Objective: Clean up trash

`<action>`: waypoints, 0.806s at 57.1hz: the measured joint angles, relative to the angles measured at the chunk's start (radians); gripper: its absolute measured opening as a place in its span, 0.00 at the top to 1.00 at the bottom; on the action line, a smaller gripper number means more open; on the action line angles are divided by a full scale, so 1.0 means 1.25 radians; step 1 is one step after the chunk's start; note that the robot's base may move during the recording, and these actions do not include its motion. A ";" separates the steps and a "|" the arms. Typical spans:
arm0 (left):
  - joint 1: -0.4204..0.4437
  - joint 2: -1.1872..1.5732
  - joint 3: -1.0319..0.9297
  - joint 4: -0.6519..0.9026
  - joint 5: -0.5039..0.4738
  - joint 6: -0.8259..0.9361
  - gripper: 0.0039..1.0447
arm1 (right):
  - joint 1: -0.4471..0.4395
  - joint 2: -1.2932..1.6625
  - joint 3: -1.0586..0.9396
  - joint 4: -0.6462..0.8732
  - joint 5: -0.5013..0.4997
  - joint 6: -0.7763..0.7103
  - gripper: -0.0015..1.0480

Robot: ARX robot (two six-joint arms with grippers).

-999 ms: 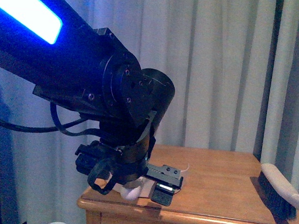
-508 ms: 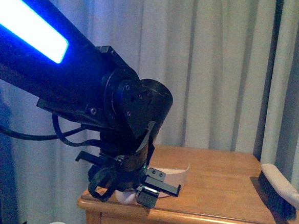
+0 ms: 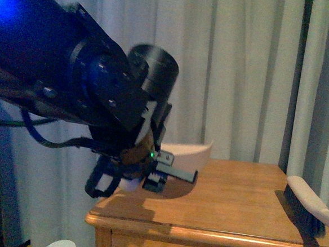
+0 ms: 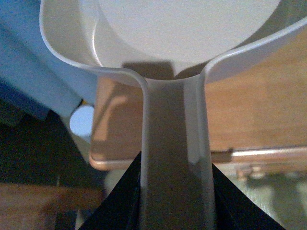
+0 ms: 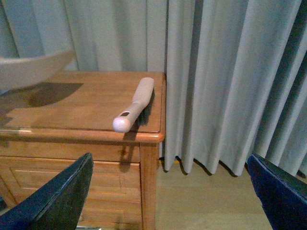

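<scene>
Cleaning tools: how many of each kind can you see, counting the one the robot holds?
dustpan: 1, held by its handle in the left gripper
brush: 1, lying on the wooden table
Total: 2

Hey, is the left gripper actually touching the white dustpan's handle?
Touching. The left wrist view shows the dustpan handle running between the fingers of the left gripper, which press against both of its sides.
</scene>
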 joint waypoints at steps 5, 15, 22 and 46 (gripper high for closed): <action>0.008 -0.106 -0.102 0.132 0.005 0.038 0.73 | 0.000 0.000 0.000 0.000 0.000 0.000 0.07; 0.041 -0.342 -0.341 0.372 0.026 0.116 0.74 | 0.000 0.000 0.000 0.000 0.000 0.000 0.07; 0.078 -0.491 -0.491 0.472 0.063 0.174 0.74 | 0.000 0.000 0.000 0.000 0.000 0.000 0.07; 0.228 -1.047 -0.833 0.372 0.221 0.268 0.74 | 0.000 0.000 0.000 0.000 0.000 0.000 0.07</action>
